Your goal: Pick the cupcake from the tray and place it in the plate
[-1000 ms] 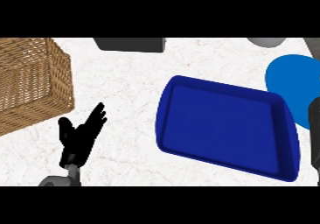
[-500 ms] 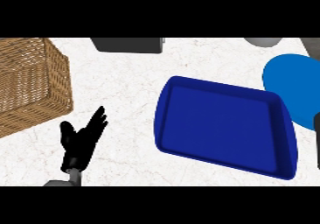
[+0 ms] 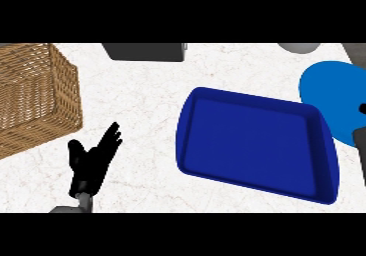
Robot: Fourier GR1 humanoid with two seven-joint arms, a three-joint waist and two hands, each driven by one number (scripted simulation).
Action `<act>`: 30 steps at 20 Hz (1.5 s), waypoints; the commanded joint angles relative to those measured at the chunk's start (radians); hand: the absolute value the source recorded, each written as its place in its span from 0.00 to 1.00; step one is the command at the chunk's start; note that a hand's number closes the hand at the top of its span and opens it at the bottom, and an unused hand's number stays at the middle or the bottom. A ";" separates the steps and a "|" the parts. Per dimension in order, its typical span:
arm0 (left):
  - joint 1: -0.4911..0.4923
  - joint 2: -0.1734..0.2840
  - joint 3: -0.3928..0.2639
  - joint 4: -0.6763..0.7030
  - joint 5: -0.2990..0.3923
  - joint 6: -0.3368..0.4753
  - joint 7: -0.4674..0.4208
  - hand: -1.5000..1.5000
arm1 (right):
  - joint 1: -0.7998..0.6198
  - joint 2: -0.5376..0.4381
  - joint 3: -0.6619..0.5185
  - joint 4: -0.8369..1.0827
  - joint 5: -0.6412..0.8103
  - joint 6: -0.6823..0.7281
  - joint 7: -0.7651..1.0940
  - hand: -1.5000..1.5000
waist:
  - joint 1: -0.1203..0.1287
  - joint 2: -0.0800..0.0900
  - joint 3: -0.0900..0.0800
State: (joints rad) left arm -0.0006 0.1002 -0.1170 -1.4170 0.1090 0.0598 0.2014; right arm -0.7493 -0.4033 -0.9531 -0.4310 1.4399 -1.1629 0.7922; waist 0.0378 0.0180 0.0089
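Meanwhile, tray (image 3: 260, 145) and plate (image 3: 335, 100) lie side by side on the bench (image 3: 142, 100); left hand (image 3: 91, 159) rests with fingers (image 3: 110, 137) straight, holding nothing; right fingers' state cannot be told.

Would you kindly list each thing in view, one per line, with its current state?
Dark blue rectangular tray: flat on the white marbled counter, nothing visible in it.
Lighter blue round plate: beside the tray's far right corner, partly hidden by the right forearm; no cupcake visible.
Woven wicker basket: upright at the far left.
Left robot hand: open, fingers straight, holding nothing.
Right robot hand: only a small black bit shows at the right edge; state unclear.
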 commanded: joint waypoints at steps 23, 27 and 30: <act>0.065 0.019 0.034 -0.045 0.013 -0.025 0.020 0.50 | 0.533 0.389 0.577 -0.801 -0.913 -0.140 -0.509 0.00 | -0.036 -0.020 -0.008; 0.081 -0.012 0.010 -0.079 -0.023 0.010 0.021 0.50 | 0.636 0.401 0.654 -0.853 -0.850 -0.134 -0.428 0.00 | -0.039 -0.020 -0.009; 0.042 -0.012 0.023 -0.038 -0.018 -0.011 0.008 0.50 | 0.622 0.402 0.769 -0.786 -0.727 -0.235 -0.259 0.00 | -0.037 -0.020 -0.010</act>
State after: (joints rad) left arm 0.0374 0.0957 -0.0844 -1.4376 0.1012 0.0512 0.2111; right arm -0.1841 -0.0161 -0.3106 -1.2193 0.6552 -1.2863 0.4112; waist -0.0006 -0.0015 -0.0003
